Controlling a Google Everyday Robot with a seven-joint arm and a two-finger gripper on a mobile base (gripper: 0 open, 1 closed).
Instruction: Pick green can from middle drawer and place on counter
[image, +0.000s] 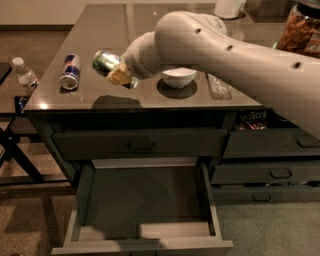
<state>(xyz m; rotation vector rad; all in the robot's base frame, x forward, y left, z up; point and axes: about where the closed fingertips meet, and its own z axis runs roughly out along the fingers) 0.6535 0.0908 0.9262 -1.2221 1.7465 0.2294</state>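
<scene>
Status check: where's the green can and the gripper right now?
Gripper over counter, front left, shut on green can. Can off the surface, not yet set down. Drawer open below. Blue can and bowl either side, both apart.
</scene>
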